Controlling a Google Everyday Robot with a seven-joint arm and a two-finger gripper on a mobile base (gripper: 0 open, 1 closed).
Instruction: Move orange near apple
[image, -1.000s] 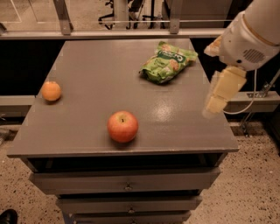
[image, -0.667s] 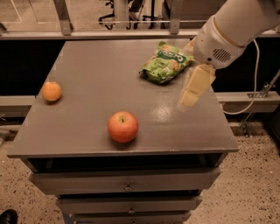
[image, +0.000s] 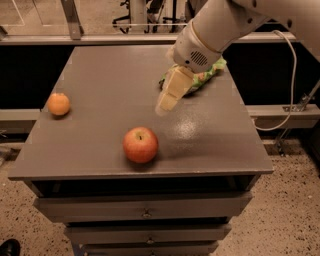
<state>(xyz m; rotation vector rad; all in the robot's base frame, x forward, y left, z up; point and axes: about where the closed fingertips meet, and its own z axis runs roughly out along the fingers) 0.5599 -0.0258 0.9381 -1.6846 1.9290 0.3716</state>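
Observation:
The small orange (image: 59, 104) lies near the left edge of the grey table (image: 105, 80). The larger red-orange apple (image: 140, 144) with a dark stem sits near the front edge, left of centre. My gripper (image: 167, 102) hangs from the white arm over the middle of the table, above and to the right of the apple and far right of the orange. It holds nothing that I can see.
A green snack bag (image: 204, 76) lies at the back right of the table, partly hidden by the arm. Drawers (image: 145, 212) sit below the tabletop. A cable (image: 290, 95) runs off the right side.
The arm and gripper have swung left, from over the table's right edge to over its middle. The orange and apple have not moved.

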